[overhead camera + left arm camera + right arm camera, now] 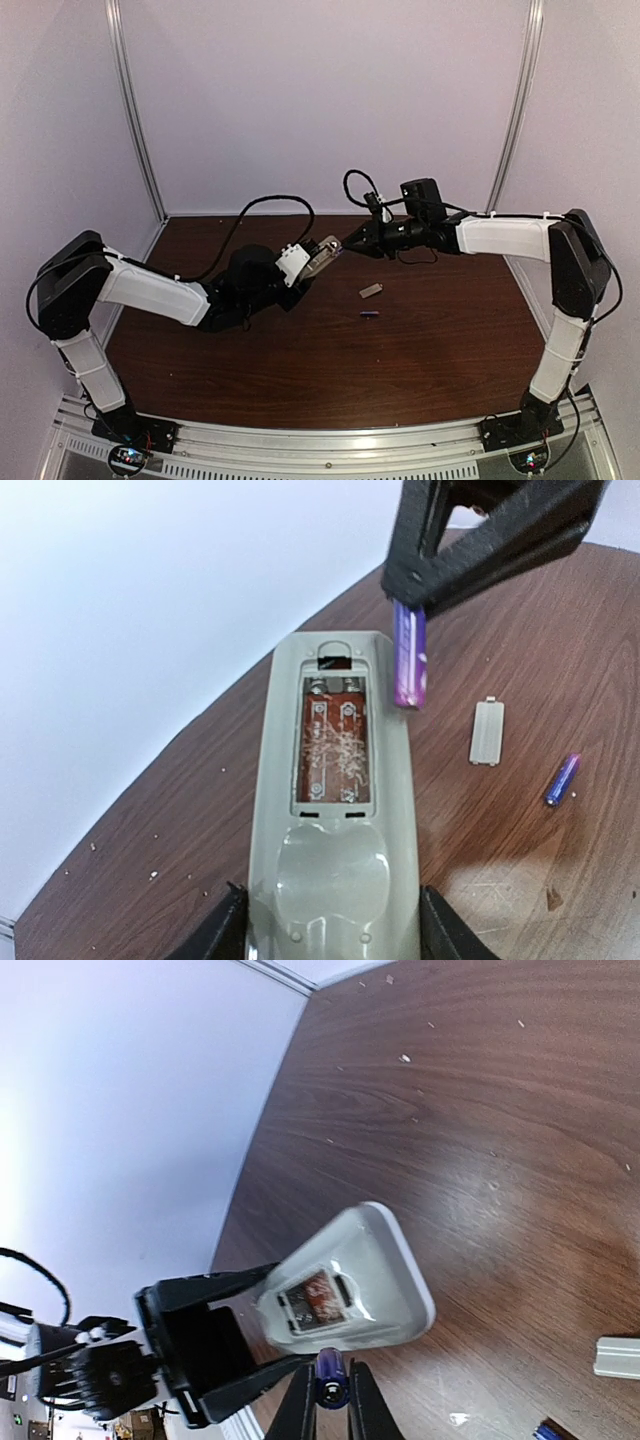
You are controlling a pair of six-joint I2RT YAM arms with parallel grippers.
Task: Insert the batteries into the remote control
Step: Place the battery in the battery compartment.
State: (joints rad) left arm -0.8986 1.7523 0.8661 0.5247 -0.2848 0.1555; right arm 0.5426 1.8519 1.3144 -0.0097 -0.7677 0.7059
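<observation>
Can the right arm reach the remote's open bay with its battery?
Probably yes: the bay of the remote is uncovered and empty, and the battery in the right end effector hangs close beside it, with nothing between.

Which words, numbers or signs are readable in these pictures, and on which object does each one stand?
None can be read.
The held battery bears pale marks, too blurred to read.
The remote control shows only white scratchy marks in its open compartment, no letters.
</observation>
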